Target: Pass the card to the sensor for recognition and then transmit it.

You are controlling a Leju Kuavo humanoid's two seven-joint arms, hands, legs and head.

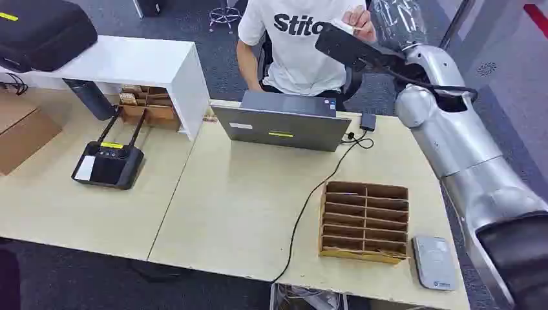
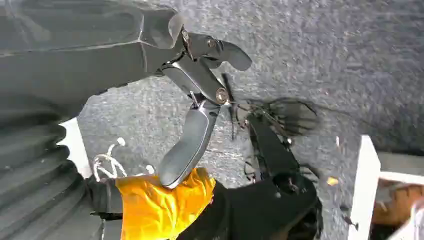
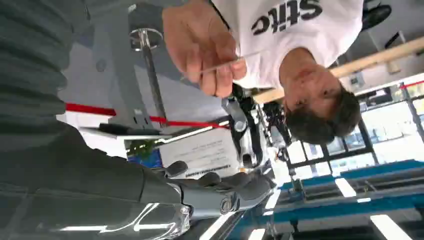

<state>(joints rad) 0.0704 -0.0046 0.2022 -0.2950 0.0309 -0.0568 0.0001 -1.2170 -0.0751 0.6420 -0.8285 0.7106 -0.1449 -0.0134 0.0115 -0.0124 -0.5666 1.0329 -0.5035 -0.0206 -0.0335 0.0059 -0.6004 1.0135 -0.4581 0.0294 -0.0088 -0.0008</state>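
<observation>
At the far left of the head view a black bag (image 1: 40, 31) rests on a white shelf unit (image 1: 139, 64), with a brown carton (image 1: 22, 132) on the pale table (image 1: 226, 206) below it. A black controller with two antennas (image 1: 108, 163) lies beside the shelf's open end, where small cardboard trays (image 1: 147, 104) sit. In the middle a grey laptop (image 1: 282, 123) stands half open, its back to the robot; a black cable (image 1: 310, 200) runs from a small adapter (image 1: 368, 121) past it to the table's near edge. Behind the laptop sits a person in a white shirt (image 1: 294, 45).

The right arm (image 1: 452, 142) reaches up and forward over the table's far right. The right hand (image 1: 352, 46) is stretched out toward the person, fingers apart and holding nothing. The card (image 1: 342, 26) is pinched in the person's hand (image 1: 362, 22), just above the robot's fingers (image 3: 240, 187).

The left hand (image 2: 197, 105) hangs over grey carpet, fingers loosely apart and empty.

Near the right, a slotted cardboard rack (image 1: 365, 221) lies flat; I cannot tell whether its slots hold anything. Just beside it lies the grey sensor pad (image 1: 434, 261).
</observation>
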